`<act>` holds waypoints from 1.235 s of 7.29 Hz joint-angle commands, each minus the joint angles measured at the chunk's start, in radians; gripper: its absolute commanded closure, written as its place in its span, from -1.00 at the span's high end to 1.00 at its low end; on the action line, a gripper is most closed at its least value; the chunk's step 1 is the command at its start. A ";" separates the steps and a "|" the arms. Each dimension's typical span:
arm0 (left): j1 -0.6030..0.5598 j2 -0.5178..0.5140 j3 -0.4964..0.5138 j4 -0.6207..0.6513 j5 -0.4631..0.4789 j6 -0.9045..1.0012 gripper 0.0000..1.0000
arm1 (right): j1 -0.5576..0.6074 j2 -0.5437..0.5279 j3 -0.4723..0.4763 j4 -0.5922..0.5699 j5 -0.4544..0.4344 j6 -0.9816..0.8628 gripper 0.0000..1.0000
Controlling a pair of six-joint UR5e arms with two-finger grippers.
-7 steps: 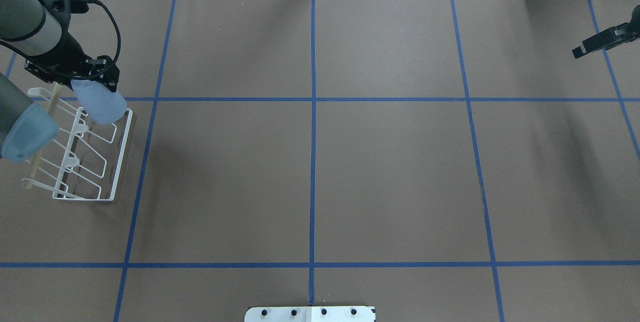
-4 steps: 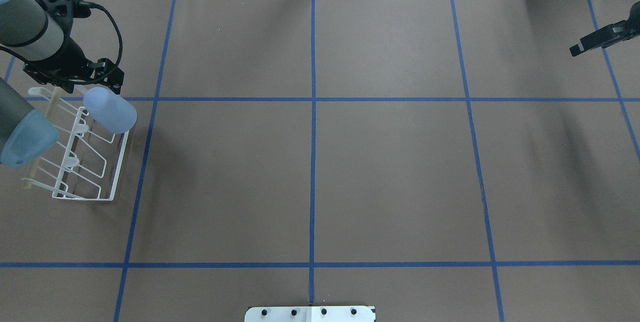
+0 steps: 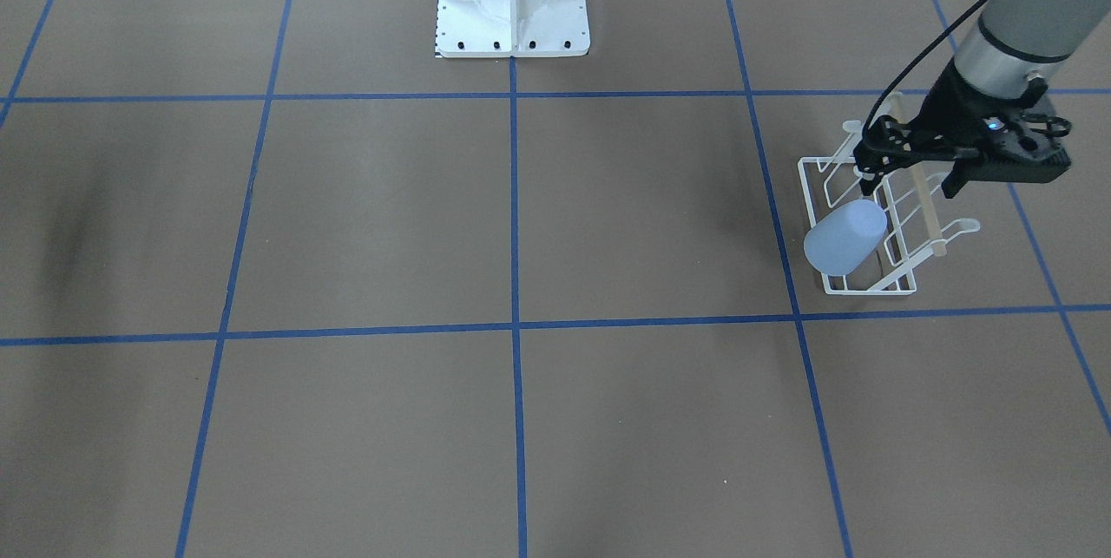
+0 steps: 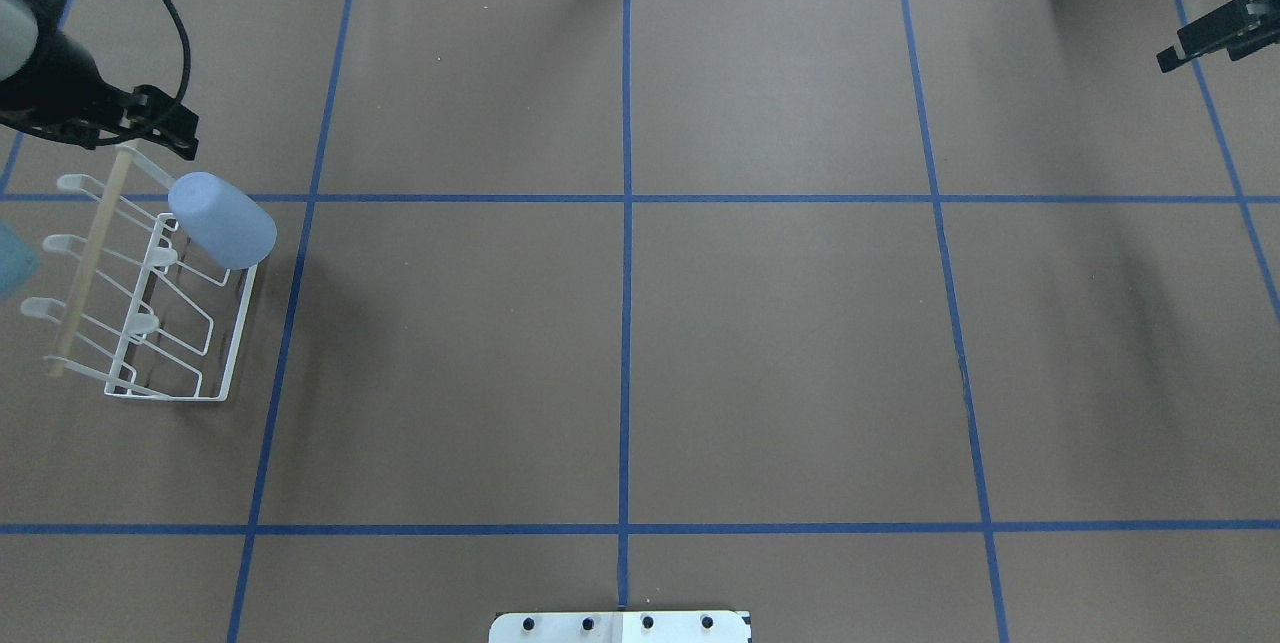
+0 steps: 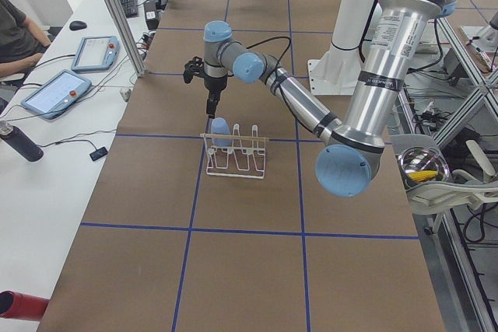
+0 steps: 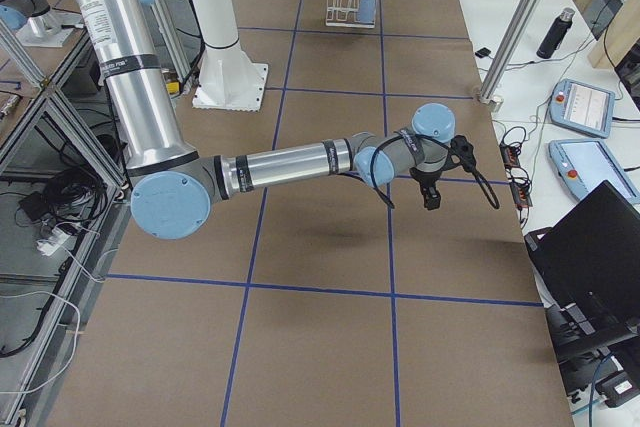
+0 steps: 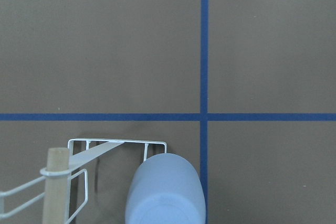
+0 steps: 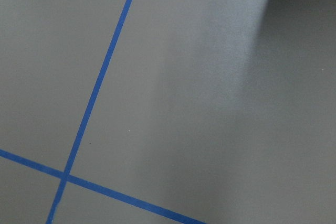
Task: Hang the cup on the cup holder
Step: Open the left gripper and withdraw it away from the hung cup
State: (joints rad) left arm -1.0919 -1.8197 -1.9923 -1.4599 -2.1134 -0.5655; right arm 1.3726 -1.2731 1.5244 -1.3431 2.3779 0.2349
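The pale-blue cup [image 4: 222, 221] sits upside down and tilted on the far end prong of the white wire cup holder [image 4: 230, 343], with its base pointing up. It also shows in the front view [image 3: 844, 237] and the left wrist view [image 7: 165, 192]. The holder's wooden rod [image 4: 85, 263] runs along its left side. My left gripper [image 3: 909, 185] is open and empty, above and beyond the far end of the holder, clear of the cup. My right gripper [image 4: 1168, 58] hangs over the far right of the table; it is open.
The white pedestal base [image 3: 512, 3] stands at the robot's side of the table. Blue tape lines [image 4: 626, 323] divide the brown table top. Operators' tablets [image 5: 58, 91] and a bottle [image 5: 19, 143] lie on a side bench.
My left gripper let go of the cup, which stays on the holder's prong, and rose clear of it. My right gripper rose a little.
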 commanded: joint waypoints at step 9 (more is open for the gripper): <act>-0.408 0.203 0.222 -0.002 -0.279 0.593 0.97 | 0.094 -0.195 0.290 -0.525 -0.086 -0.353 1.00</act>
State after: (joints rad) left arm -1.4999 -1.6286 -1.7555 -1.4662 -2.3225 0.1167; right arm 1.4671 -1.4541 1.8157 -1.8689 2.2838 -0.1185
